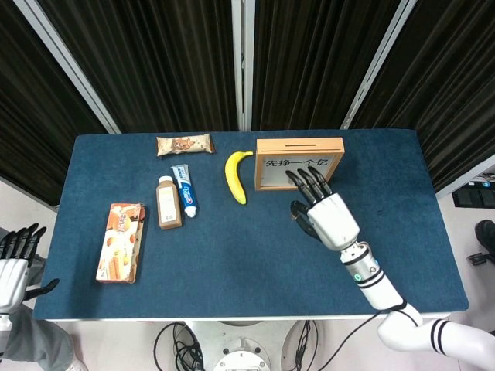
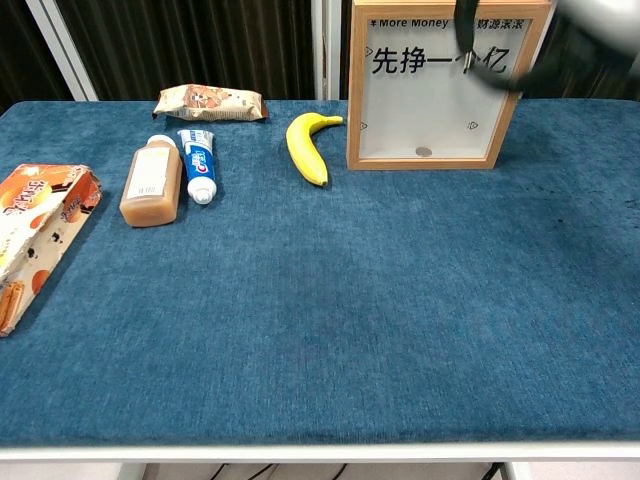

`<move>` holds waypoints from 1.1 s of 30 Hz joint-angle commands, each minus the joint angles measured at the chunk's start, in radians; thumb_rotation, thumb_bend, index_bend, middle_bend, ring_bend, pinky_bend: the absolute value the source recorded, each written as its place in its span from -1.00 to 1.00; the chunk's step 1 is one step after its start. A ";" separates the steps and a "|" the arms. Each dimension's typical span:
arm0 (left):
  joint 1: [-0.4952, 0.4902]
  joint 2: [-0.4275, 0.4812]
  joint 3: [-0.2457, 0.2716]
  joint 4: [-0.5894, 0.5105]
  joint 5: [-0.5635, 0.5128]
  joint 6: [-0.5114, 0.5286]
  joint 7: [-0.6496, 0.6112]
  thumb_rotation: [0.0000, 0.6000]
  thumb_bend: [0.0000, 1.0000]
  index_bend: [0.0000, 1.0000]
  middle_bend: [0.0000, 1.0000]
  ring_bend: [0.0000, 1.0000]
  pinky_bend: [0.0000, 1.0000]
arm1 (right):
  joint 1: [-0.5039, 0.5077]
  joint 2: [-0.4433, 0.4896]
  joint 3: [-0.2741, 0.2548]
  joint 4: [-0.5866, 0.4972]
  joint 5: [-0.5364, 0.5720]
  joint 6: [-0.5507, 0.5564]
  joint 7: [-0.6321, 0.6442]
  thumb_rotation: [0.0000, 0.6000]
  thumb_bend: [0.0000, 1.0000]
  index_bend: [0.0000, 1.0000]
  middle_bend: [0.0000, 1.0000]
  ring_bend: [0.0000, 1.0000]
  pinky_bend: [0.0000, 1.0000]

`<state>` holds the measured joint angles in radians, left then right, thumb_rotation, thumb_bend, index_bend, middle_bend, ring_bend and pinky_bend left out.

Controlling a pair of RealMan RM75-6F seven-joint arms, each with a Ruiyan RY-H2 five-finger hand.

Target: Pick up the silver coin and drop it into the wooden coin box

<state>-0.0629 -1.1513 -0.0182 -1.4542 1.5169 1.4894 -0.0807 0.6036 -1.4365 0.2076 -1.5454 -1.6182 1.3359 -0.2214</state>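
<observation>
Surface: a bench [image 1: 232, 255] covered in dark blue felt-like cloth, with a pale edge along its near side.
Room: black pleated curtains [image 1: 155, 62] hung behind the bench, split by pale metal uprights.
Box: the wooden coin box with a white front panel of black Chinese lettering [image 1: 299, 163] stood upright at the far middle of the bench, a slot in its top.
Box contents: a small round silver coin [image 2: 424, 152] lay at the bottom behind the front panel, seen in the chest view.
Right hand: the silver-backed right hand with black fingers [image 1: 325, 212] hung raised in front of the box, its fingertips [image 1: 308, 179] overlapping the box's front in the head view; whether it held anything could not be told.
Left hand: the left hand [image 1: 14, 263] sat off the bench's left edge, fingers apart, holding nothing.
Other items: a yellow banana [image 1: 236, 176] just left of the box; a blue-and-white toothpaste tube [image 1: 184, 190] beside a brown bottle with a white cap [image 1: 168, 202]; a wrapped snack bar [image 1: 184, 144] at the far edge; an orange biscuit carton [image 1: 121, 242] near the left.
</observation>
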 commanded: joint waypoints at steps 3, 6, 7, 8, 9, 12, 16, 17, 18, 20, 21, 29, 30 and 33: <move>-0.005 0.004 0.001 -0.007 0.003 -0.006 0.003 1.00 -0.75 -0.95 -1.00 -1.00 -1.00 | 0.063 0.082 0.156 -0.078 0.201 -0.082 -0.221 1.00 -0.32 0.40 -0.92 -1.00 -1.00; -0.009 0.004 0.002 -0.006 0.002 -0.015 -0.001 1.00 -0.75 -0.95 -1.00 -1.00 -1.00 | 0.115 0.087 0.210 -0.057 0.341 -0.162 -0.334 1.00 -0.32 0.42 -0.93 -1.00 -1.00; -0.009 0.004 0.002 -0.005 0.002 -0.016 -0.003 1.00 -0.75 -0.95 -1.00 -1.00 -1.00 | 0.130 0.087 0.223 -0.052 0.379 -0.180 -0.359 1.00 -0.32 0.42 -0.93 -1.00 -1.00; -0.010 0.004 0.002 -0.004 0.002 -0.018 -0.005 1.00 -0.75 -0.95 -1.00 -1.00 -1.00 | 0.145 0.087 0.235 -0.047 0.415 -0.197 -0.383 1.00 -0.32 0.43 -0.93 -1.00 -1.00; -0.012 0.003 0.002 -0.002 0.001 -0.020 -0.007 1.00 -0.75 -0.95 -1.00 -1.00 -1.00 | 0.165 0.088 0.249 -0.042 0.462 -0.217 -0.413 1.00 -0.32 0.44 -0.94 -1.00 -1.00; -0.017 0.005 0.005 0.004 0.005 -0.030 -0.017 1.00 -0.75 -0.95 -1.00 -1.00 -1.00 | 0.213 0.091 0.273 -0.022 0.545 -0.264 -0.452 1.00 -0.32 0.47 -0.94 -1.00 -1.00; -0.022 0.006 0.008 0.010 0.012 -0.033 -0.020 1.00 -0.75 -0.95 -1.00 -1.00 -1.00 | 0.266 0.081 0.286 0.013 0.627 -0.292 -0.493 1.00 -0.31 0.50 -0.93 -1.00 -1.00; -0.022 0.005 0.008 0.012 0.012 -0.034 -0.020 1.00 -0.75 -0.95 -1.00 -1.00 -1.00 | 0.280 0.074 0.290 0.021 0.659 -0.294 -0.506 1.00 -0.31 0.51 -0.93 -1.00 -1.00; -0.022 0.005 0.008 0.013 0.013 -0.033 -0.020 1.00 -0.75 -0.95 -1.00 -1.00 -1.00 | 0.290 0.067 0.292 0.027 0.686 -0.293 -0.518 1.00 -0.31 0.52 -0.93 -1.00 -1.00; -0.022 0.005 0.008 0.014 0.011 -0.034 -0.022 1.00 -0.75 -0.95 -1.00 -1.00 -1.00 | 0.311 0.051 0.298 0.040 0.747 -0.285 -0.547 1.00 -0.31 0.53 -0.92 -1.00 -1.00; -0.022 0.005 0.008 0.014 0.011 -0.033 -0.023 1.00 -0.75 -0.95 -1.00 -1.00 -1.00 | 0.325 0.038 0.302 0.048 0.794 -0.275 -0.570 1.00 -0.31 0.54 -0.92 -1.00 -1.00; -0.021 0.008 0.010 0.014 0.021 -0.021 -0.027 1.00 -0.75 -0.95 -1.00 -1.00 -1.00 | 0.400 0.003 0.311 0.059 1.063 -0.219 -0.699 1.00 -0.31 0.55 -0.93 -1.00 -1.00; -0.021 0.008 0.011 0.015 0.022 -0.021 -0.027 1.00 -0.75 -0.95 -1.00 -1.00 -1.00 | 0.405 0.003 0.309 0.060 1.077 -0.214 -0.706 1.00 -0.31 0.56 -0.93 -1.00 -1.00; -0.022 0.007 0.012 0.017 0.022 -0.022 -0.028 1.00 -0.75 -0.95 -1.00 -1.00 -1.00 | 0.418 0.004 0.299 0.065 1.105 -0.214 -0.710 1.00 -0.31 0.56 -0.93 -1.00 -1.00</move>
<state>-0.0845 -1.1444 -0.0065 -1.4368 1.5389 1.4676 -0.1089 1.0117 -1.4287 0.5108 -1.4858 -0.5248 1.1162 -0.9239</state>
